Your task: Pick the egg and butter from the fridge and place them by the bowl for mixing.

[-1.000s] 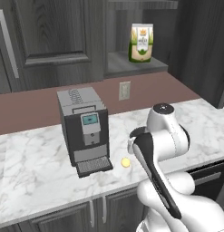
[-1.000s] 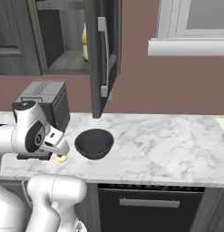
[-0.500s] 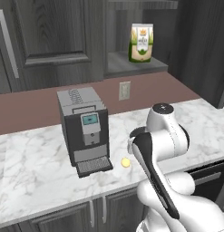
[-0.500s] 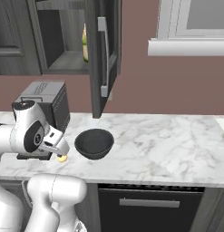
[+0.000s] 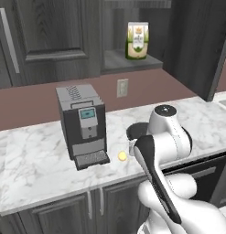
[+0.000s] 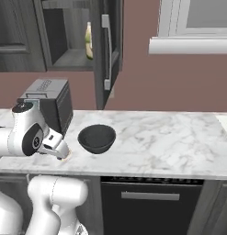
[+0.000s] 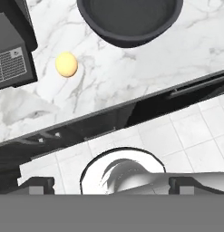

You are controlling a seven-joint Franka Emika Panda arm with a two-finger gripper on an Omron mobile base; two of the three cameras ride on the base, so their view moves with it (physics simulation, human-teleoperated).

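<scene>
On the white, grey-veined marble counter (image 5: 36, 160), the boxy grey coffee machine with a small lit display (image 5: 82, 125) stands at the left of the left base view, its dark drip tray jutting toward the counter's front edge. Just to the right of that tray lies the tiny smooth yellow-orange egg (image 5: 122, 156), resting on the marble between the machine and the round, deep, matte black bowl (image 5: 136, 131), whose rim peeks out behind the white arm. A white wall outlet (image 5: 122, 87) sits on the reddish-brown backsplash above, and further up a green-and-white carton (image 5: 137, 40) stands on a shelf of the dark grey cabinet. In the right base view the two-finger gripper (image 6: 65, 153) points down at the counter's front edge, just left of the bowl (image 6: 97, 138); only a sliver of the egg can be made out there. In the hand view the egg (image 7: 66, 64) lies free on the marble, beside the coffee machine's tray (image 7: 11, 63) and apart from the bowl (image 7: 129, 20). The dark fingertips (image 7: 37, 184) sit far apart at the lower corners, spread wide and gripping nothing.
</scene>
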